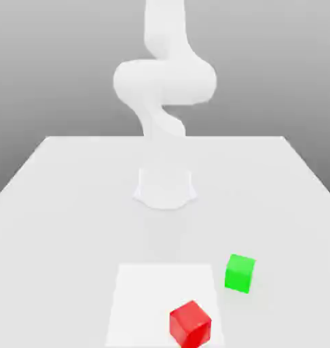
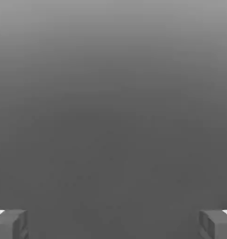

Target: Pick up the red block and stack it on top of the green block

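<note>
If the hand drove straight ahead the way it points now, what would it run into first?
Nothing I can make out: the hand view shows only plain grey beyond the open hand, so the way looks free, though depth is unclear there.

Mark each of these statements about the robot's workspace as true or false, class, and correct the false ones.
1. The red block is already stacked on the green block. False: the two stand apart.
2. The gripper is open, its fingers set wide apart. True.
3. The green block stands on the white square. False: it stands beside the square, toward the exterior view's right.
4. The red block is nearer the bottom of the exterior view than the green block. True.
5. The gripper is holding the red block. False: nothing is between its fingers.
</note>
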